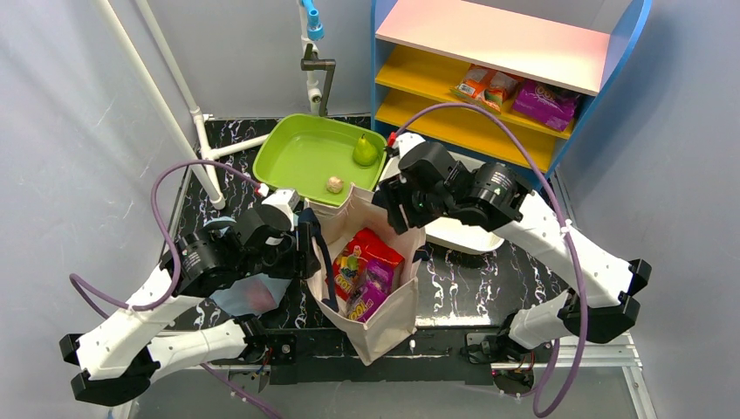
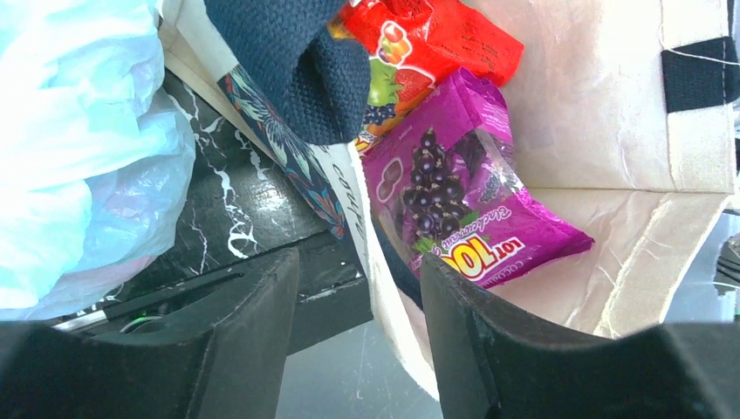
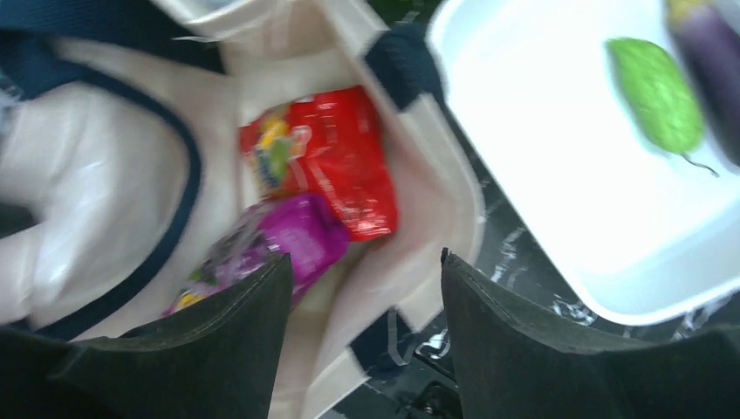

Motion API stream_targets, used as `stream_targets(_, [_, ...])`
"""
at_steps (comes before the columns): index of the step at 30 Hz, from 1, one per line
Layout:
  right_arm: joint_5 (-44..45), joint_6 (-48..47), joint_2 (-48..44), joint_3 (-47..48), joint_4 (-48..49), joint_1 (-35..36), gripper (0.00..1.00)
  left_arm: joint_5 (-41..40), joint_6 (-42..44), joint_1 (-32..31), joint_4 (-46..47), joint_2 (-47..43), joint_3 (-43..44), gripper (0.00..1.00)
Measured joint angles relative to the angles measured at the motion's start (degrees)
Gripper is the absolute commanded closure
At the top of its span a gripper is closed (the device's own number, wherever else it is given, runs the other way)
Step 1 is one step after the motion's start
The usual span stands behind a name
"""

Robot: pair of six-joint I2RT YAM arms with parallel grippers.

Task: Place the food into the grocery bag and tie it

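Grocery bag (image 1: 247, 295): lies crumpled under left arm, shows a reddish tint inside, possibly food; hides any knot. Left gripper (image 2: 358, 262), right gripper (image 3: 365, 260): stand parted, empty, at canvas tote (image 1: 375, 332) mouth.

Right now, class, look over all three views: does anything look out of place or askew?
The grocery bag lies crumpled on the table beside the canvas tote, half under the left arm. The tote's navy handle droops across its mouth, partly covering the red snack packet.

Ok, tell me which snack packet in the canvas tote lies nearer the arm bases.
The purple packet, printed with dark berries; the red packet lies beyond it, toward the green tray.
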Motion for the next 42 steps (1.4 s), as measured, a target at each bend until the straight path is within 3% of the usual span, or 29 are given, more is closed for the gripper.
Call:
stream_targets(8, [2.3,0.1,-3.4,-12.5,-0.1,-11.3,0.31,3.6,-2.1,0.0,-0.5,-1.5,-3.0,0.54])
stream_targets(14, [-2.7,-0.5,-7.5,-20.1,5.0,-12.9,0.36,6.1,-3.1,0.0,-0.5,-1.6,-4.8,0.67])
stream_targets(21, [-9.1,-0.3,-6.7,-23.7,11.6,-13.0,0.59,7.2,-3.8,0.0,0.5,-1.0,-4.9,0.89])
stream_targets(26, [-11.2,-0.1,-5.5,-25.4,13.8,-13.0,0.99,7.5,-4.0,0.0,0.9,-0.3,-4.9,1.0])
stream_targets(42, [-28.6,2.0,-8.5,-23.9,17.7,-13.0,0.99,4.9,0.0,0.0,3.3,7.4,1.6,1.0])
